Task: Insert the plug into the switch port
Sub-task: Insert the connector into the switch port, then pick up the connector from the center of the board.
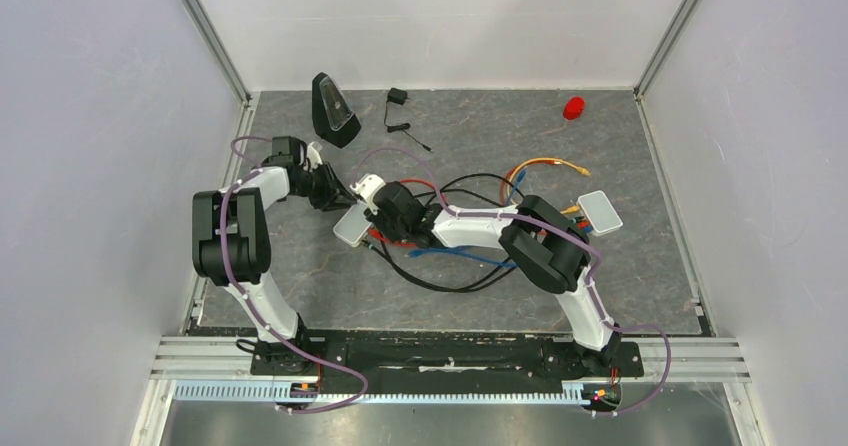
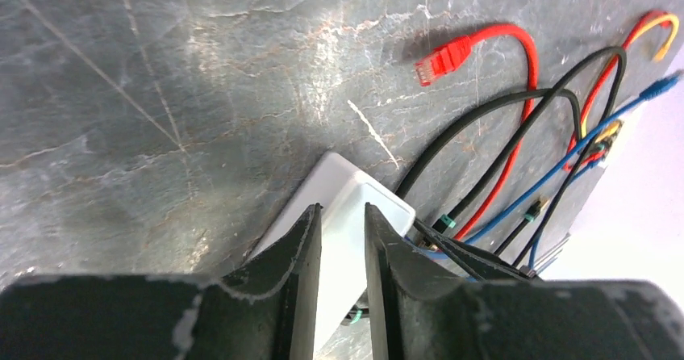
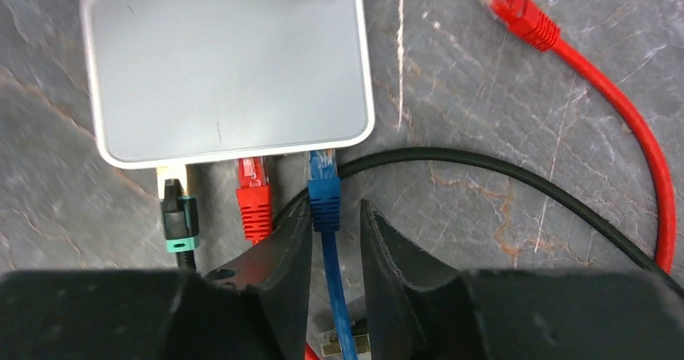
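— Top view first: what lies where?
— The pale box (image 1: 352, 226) lies on the counter (image 1: 650, 146) just left of centre, with both arms bent over it amid tangled cables (image 1: 445, 288). A second pale box (image 1: 600, 212) sits right of centre, and a black wedge (image 1: 333, 109) stands at upper left.
— And the left wrist view?
— The left jaws are open around the pale box's edge, which fills the gap between the fingers (image 2: 300, 279) at bottom centre. A loose red plug (image 2: 442, 57) lies at upper right.
— The right wrist view?
— The pale box is at upper left with three plugs in its lower edge: a green-and-black plug (image 3: 179, 215), an inserted red plug (image 3: 254, 198) and the blue plug (image 3: 324, 190). The blue plug sits in its port (image 3: 323, 154), between the right jaws, which stand slightly apart and grip nothing.
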You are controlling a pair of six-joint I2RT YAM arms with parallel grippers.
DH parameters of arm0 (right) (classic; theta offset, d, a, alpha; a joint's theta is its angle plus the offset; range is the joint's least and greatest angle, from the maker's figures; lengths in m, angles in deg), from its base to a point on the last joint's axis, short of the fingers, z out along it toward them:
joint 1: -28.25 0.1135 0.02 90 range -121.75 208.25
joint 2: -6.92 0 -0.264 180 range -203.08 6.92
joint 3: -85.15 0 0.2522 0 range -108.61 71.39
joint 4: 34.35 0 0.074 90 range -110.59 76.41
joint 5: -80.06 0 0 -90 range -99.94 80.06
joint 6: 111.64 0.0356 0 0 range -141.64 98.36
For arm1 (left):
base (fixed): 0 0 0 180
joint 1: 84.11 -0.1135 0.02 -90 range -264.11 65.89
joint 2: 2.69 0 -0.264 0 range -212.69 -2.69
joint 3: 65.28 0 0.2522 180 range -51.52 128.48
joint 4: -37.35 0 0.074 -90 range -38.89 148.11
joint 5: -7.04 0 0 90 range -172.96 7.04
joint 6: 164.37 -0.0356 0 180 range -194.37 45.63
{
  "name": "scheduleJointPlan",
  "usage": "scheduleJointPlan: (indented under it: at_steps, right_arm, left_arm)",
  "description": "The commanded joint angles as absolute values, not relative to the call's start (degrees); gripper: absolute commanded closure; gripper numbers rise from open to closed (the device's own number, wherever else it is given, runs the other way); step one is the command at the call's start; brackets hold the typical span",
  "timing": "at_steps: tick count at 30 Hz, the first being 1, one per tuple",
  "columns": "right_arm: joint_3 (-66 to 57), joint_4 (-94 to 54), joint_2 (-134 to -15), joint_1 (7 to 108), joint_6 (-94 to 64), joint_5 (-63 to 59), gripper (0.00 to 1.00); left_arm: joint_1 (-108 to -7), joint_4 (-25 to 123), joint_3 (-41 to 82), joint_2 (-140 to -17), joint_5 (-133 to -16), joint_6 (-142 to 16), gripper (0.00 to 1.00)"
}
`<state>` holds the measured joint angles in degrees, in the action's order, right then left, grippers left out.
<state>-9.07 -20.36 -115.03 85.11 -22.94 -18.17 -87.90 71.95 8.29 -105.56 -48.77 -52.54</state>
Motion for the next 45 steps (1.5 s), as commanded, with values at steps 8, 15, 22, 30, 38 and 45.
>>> scheduleJointPlan:
  at_steps: [8, 15, 22, 30, 38, 45]
  right_arm:
    - [-3.65, -30.43, -101.57, 80.32, -23.7, -18.31, 0.53]
    - [-17.39, -22.93, -108.65, 71.82, -32.49, -15.25, 0.47]
    - [-33.65, -22.0, -120.86, 66.74, -37.97, -14.27, 0.47]
    - [-42.7, -23.9, -131.47, 63.49, -38.92, -12.09, 0.42]
    - [-43.74, -28.96, -136.26, 61.05, -28.19, -7.19, 0.38]
    - [-43.43, -28.92, -138.72, 59.04, -20.0, -5.5, 0.36]
  left_arm:
    - [-88.5, 78.78, 16.52, -98.18, -61.73, -49.16, 0.62]
    - [-85.77, 83.06, 9.91, -87.46, -61.07, -55.78, 0.63]
    - [-78.36, 84.0, 1.32, -74.01, -60.59, -59.28, 0.62]
    - [-74.36, 84.42, -5.04, -65.8, -58.09, -59.61, 0.62]
    - [-72.78, 84.33, -4.76, -65.16, -57.72, -59.78, 0.62]
    - [-72.17, 84.22, -5.11, -64.07, -58.52, -59.6, 0.62]
